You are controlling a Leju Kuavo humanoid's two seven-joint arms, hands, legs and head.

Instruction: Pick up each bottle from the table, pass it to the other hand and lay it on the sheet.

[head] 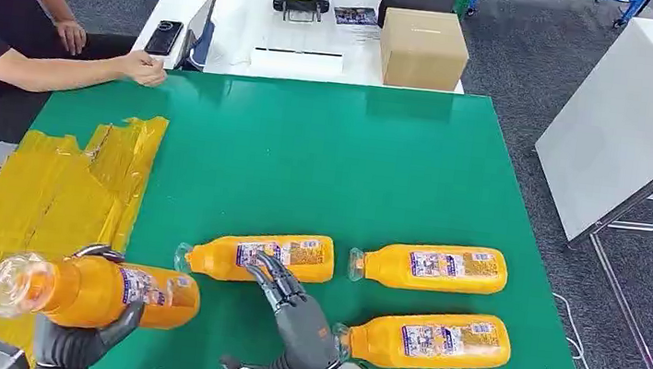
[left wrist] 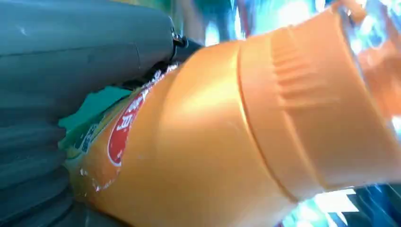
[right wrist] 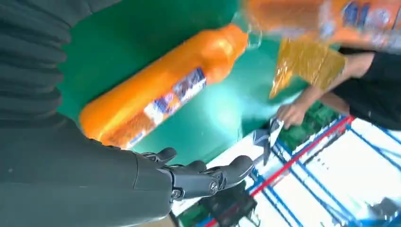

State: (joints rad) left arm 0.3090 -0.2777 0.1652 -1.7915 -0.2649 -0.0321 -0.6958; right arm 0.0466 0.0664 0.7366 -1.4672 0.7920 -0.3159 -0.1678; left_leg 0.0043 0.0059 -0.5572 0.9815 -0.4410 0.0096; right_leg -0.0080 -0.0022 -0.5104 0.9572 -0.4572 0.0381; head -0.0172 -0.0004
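A green table (head: 326,157) carries a crinkled yellow sheet (head: 33,198) at its left. Three orange bottles (head: 432,266) lie near-right. The left hand (head: 77,342) grips a fourth bottle (head: 97,291) at the sheet's near edge, probably lifted clear. The right hand (head: 290,306) hovers, fingers spread, holding nothing.
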